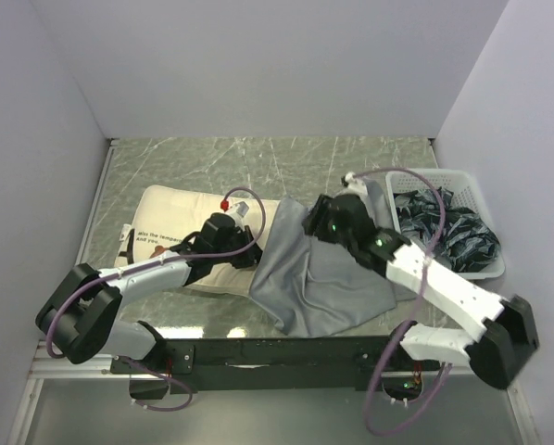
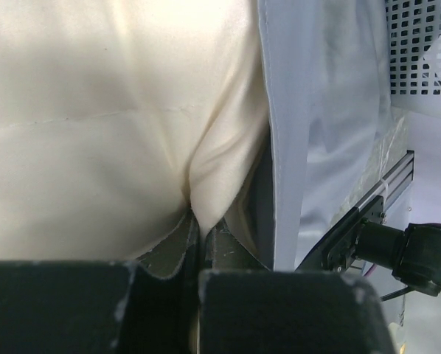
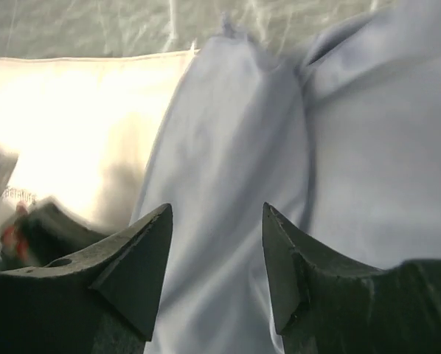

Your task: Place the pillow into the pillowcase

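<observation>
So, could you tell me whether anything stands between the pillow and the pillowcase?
Nothing visible does: the right end of the pillow meets the edge of the pillowcase directly. The left gripper is shut on the pillow, and the right gripper hovers open over the pillowcase.

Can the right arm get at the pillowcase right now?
Probably yes: the right gripper hangs open just over the pillowcase, nothing between them. The left gripper pinches the pillow off to one side.

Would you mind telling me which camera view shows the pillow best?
Top external view: the pillow shows nearly whole, one end under the pillowcase. Left wrist shows only a close-up part; right wrist, a bright patch.
</observation>
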Motion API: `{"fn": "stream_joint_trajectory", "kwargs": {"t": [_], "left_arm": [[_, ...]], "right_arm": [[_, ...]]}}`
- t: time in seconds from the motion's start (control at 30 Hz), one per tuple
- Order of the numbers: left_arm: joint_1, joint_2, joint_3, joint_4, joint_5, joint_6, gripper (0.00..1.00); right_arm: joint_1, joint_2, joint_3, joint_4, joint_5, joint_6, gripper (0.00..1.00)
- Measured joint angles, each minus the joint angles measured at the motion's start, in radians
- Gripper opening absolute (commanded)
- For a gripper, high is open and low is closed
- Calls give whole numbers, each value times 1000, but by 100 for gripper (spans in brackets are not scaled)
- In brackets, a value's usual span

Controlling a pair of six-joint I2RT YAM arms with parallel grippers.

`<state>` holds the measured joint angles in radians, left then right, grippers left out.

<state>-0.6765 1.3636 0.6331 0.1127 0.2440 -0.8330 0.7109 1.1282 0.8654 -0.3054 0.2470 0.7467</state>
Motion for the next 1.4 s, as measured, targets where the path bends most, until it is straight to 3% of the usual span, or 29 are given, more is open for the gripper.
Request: {"fn": "stream_joint_trajectory", "kwargs": {"t": [0.27, 0.53, 0.63, 0.73, 0.77, 0.87, 0.9, 1.07, 1.4], "left_arm": [[-5, -11, -5, -3, -6, 0, 1], [-22, -21, -2, -21, -29, 5, 1], [-29, -21, 1, -26, -39, 5, 1], [-34, -21, 2, -28, -45, 9, 1], [-37, -21, 3, -30, -49, 11, 1], [-50, -21, 11, -41, -60, 32, 1], [-55, -21, 14, -44, -62, 38, 1], [-86, -21, 19, -50, -72, 65, 1], [-165, -19, 29, -49, -47, 120, 1]], "right_arm": [[-84, 496, 467, -19, -81, -114, 55], [-101, 727, 557, -77, -103, -168, 56], [-103, 755, 555, -88, -108, -174, 51], [-105, 754, 555, -85, -108, -185, 34], [-105, 754, 555, -85, -106, -188, 22], [-105, 754, 556, -88, -103, -196, 3], [-105, 754, 559, -93, -102, -198, 1], [-105, 754, 617, -157, -105, -205, 5], [-97, 754, 741, -242, -106, -214, 2]]}}
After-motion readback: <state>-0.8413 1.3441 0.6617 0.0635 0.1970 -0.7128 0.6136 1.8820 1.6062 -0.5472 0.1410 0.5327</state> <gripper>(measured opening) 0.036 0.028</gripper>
